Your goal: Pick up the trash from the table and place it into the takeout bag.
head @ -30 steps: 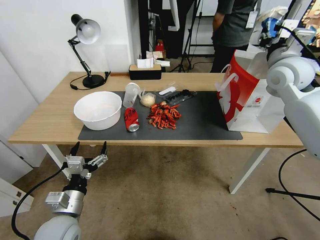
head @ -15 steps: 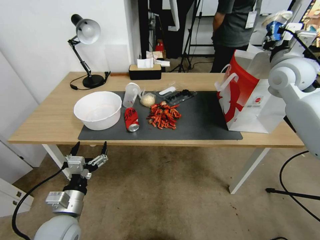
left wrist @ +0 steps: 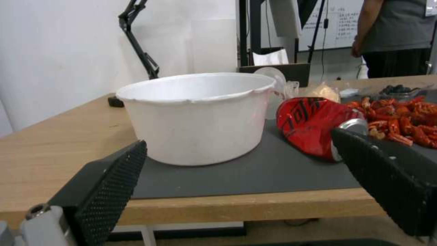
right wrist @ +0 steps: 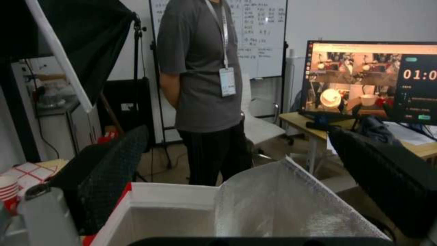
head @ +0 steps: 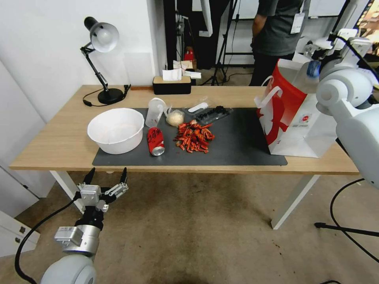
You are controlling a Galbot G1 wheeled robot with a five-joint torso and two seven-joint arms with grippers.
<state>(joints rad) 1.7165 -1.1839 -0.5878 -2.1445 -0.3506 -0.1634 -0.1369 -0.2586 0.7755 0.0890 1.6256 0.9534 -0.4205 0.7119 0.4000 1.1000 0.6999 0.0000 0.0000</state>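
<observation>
Now takeout bag (head: 294, 118): white w/ red side, foil-lined, upright.

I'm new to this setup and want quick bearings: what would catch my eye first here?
Probably the heap of red crayfish shells mid-mat, with the red cola can lying on its side between it and the big white bowl. At the table's right end stands the takeout bag, the open right gripper above its foil-lined mouth. The open left gripper waits in front of the table's front edge.

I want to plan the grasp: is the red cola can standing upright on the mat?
No, the red cola can lies on its side on the dark mat, beside the white bowl.
</observation>
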